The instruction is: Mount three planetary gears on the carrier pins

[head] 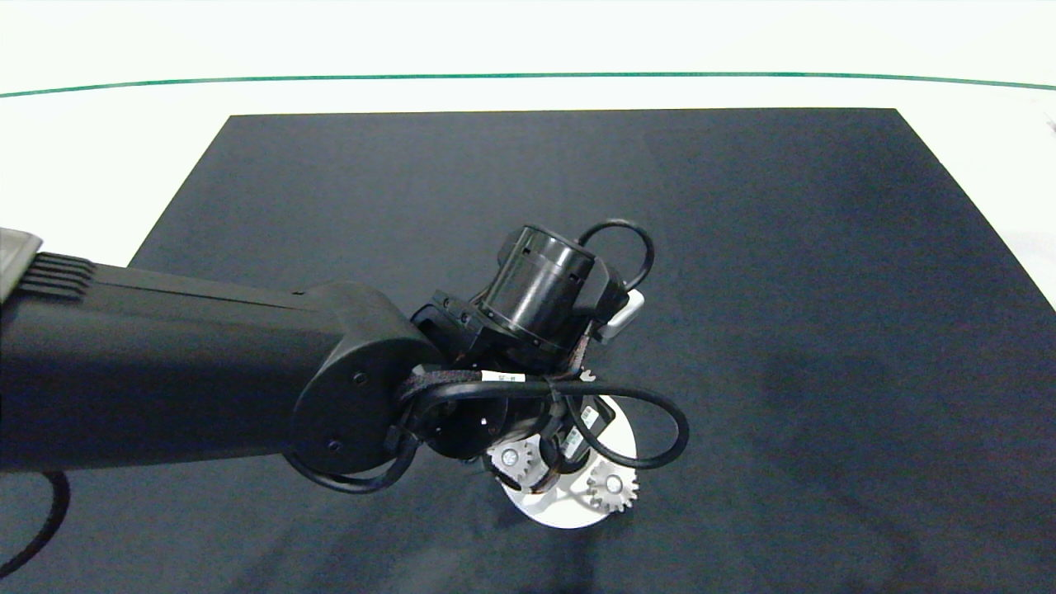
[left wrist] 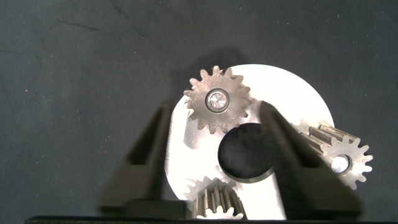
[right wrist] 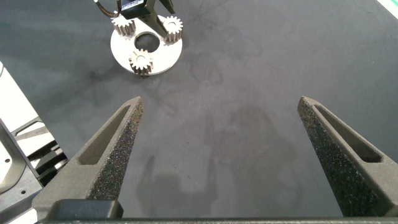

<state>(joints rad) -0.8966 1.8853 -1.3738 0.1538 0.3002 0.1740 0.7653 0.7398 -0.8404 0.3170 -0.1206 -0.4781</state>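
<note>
All three planetary gears (left wrist: 217,102) sit on carrier pins (left wrist: 217,100), so the left claw (left wrist: 214,155) hovers open, empty, above the disc (left wrist: 292,99)

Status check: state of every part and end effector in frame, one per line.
Gears: all three seated on pins, lying flat on the disc.
Pins: each one carries a gear; tips show through the gear holes.
Disc: flat on the black mat, centre hole empty.
Left end effector: open, above the disc, fingers straddling one of the gears, holding nothing.
Right end effector: open, empty, away from the disc over bare mat.
Mat: flat on the table.
</note>
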